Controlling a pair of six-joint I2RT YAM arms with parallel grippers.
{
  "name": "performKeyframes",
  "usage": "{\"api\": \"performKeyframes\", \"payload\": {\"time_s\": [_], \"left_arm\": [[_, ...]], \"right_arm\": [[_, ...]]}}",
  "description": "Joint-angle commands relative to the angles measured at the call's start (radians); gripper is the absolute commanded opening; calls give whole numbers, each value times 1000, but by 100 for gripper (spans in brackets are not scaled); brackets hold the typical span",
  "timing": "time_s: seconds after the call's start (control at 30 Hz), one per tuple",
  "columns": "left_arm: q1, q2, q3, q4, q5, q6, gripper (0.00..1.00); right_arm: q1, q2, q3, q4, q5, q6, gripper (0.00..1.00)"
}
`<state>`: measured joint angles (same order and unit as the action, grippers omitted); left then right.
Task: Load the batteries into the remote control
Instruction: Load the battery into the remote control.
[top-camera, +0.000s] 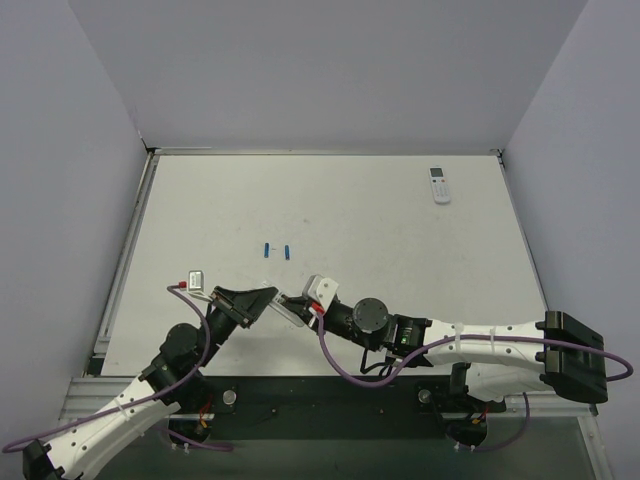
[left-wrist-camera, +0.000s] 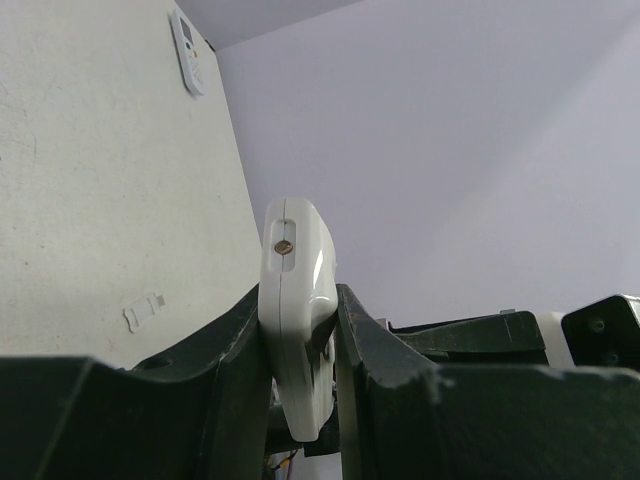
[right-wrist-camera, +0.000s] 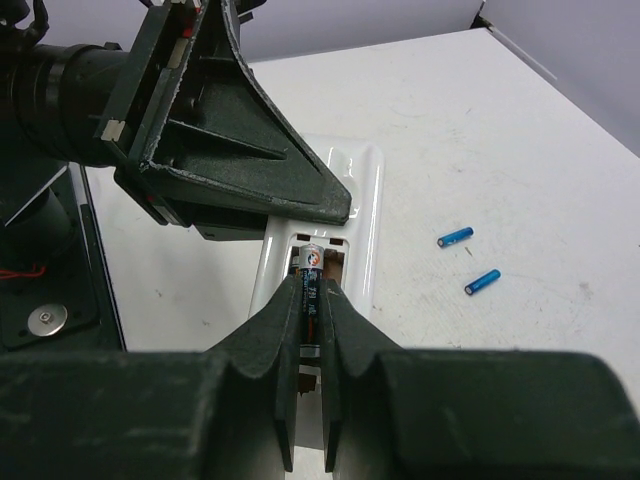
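Note:
My left gripper (top-camera: 262, 300) is shut on the white remote control (top-camera: 290, 308) and holds it on edge above the table's near side; in the left wrist view the remote (left-wrist-camera: 295, 250) is pinched between the jaws. Its back faces my right gripper (right-wrist-camera: 315, 285), and the battery compartment (right-wrist-camera: 335, 262) is open. My right gripper (top-camera: 303, 304) is shut on a dark-labelled battery (right-wrist-camera: 312, 258), its tip inside the compartment. Two blue batteries (top-camera: 267, 250) (top-camera: 287, 250) lie side by side on the table; the right wrist view shows them (right-wrist-camera: 455, 237) (right-wrist-camera: 483, 282) too.
A second, rounder white remote (top-camera: 439, 185) lies face up at the back right and also shows in the left wrist view (left-wrist-camera: 188, 50). A small pale piece (left-wrist-camera: 145, 312) lies on the table. Grey walls enclose the table on three sides.

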<state>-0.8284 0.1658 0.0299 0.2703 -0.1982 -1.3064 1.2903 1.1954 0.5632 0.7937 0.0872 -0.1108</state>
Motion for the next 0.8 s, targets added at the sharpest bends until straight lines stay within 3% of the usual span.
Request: {"api": "performKeyframes", "payload": {"time_s": [0.0, 0.27, 0.77], "left_arm": [[-3, -26, 4, 7, 28, -40, 0], [-3, -80, 4, -112, -12, -39, 0], [-5, -26, 1, -11, 26, -85, 0]], "right_arm": [[0, -31, 3, 110, -17, -30, 0], [-2, -53, -11, 110, 6, -23, 0], [-2, 9, 4, 162, -47, 2, 0]]}}
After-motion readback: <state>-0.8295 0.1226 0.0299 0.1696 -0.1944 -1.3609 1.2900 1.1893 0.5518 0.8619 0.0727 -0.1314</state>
